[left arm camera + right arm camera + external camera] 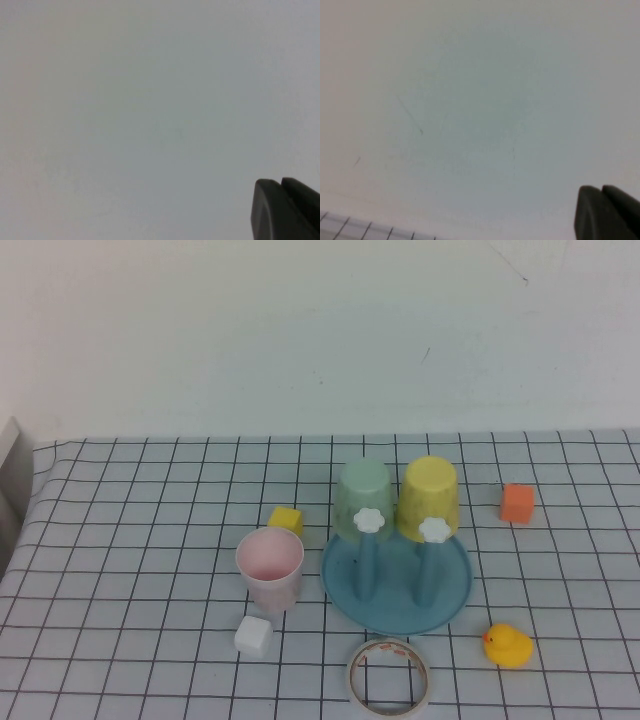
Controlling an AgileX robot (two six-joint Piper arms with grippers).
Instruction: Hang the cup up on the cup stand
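Cup (269,567) beside cup stand (396,585); left gripper (282,210), right gripper (604,212) closed, facing wall.

Cup stand (396,590) sits mid-bench (120,540), w/ two cups upside down on its far pegs: one (364,498) at 11 o'clock, other (429,498) at 1 o'clock, touching side by side. The cup (269,568) stands upright just beside stand at 9 o'clock. Block (285,520) behind it at 12; another block (253,636) near it at 6. Tape roll (390,677) at stand's 6 o'clock. Duck (507,645) at 4; third block (517,503) at 2. Neither hand over the bench: left hand (287,210), right hand (607,212) face the wall.
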